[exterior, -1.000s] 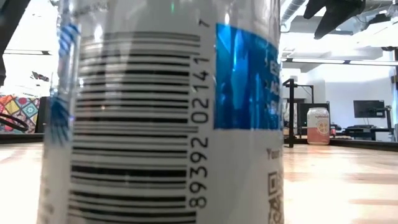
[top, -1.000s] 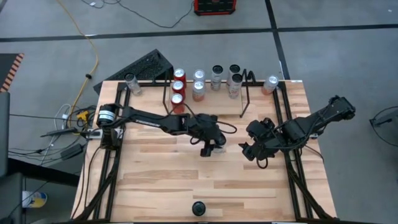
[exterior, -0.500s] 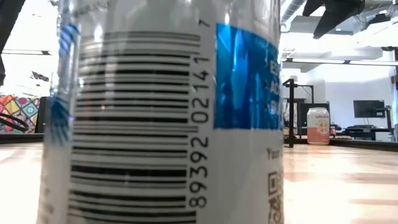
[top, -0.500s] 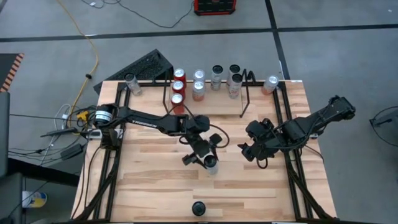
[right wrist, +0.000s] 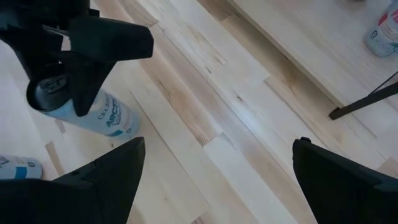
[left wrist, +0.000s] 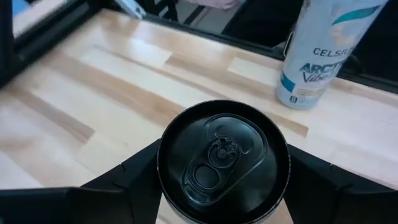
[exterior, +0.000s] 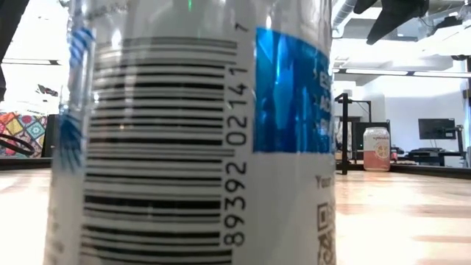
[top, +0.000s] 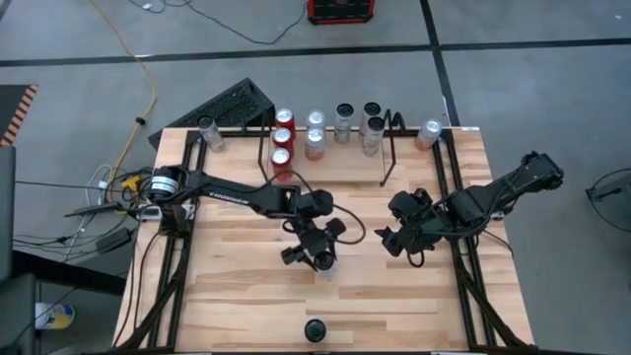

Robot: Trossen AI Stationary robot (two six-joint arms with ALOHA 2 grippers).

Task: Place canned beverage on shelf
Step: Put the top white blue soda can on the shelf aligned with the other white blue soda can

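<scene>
My left gripper (top: 315,254) is over the middle of the table, shut on a white-and-blue canned beverage (left wrist: 224,158) with a black top, which also shows tilted in the right wrist view (right wrist: 109,118). The shelf (top: 386,158), a black rod rack, stands at the table's far edge with several cans in it, among them three red ones (top: 283,138). My right gripper (top: 392,237) hangs open over the table's right part and holds nothing. My left gripper pinches the can's upper wall (left wrist: 160,186), just under the black top, between its two fingers (left wrist: 134,180), one on each side. The fingers slant down from the table's left. The can is tilted, its top (right wrist: 53,87) toward the arm and its bottom low over the board.
Another can of the same kind (left wrist: 317,50) stands by the near edge and fills the low view (exterior: 191,132). Single cans stand outside the shelf at the far left (top: 207,131) and far right (top: 430,133). Black rails (top: 177,266) run along both sides.
My left gripper has moved a little toward the table's near edge and rolled about its wrist, still shut on the can. The can has turned with it, so its black top now faces back toward the arm.
</scene>
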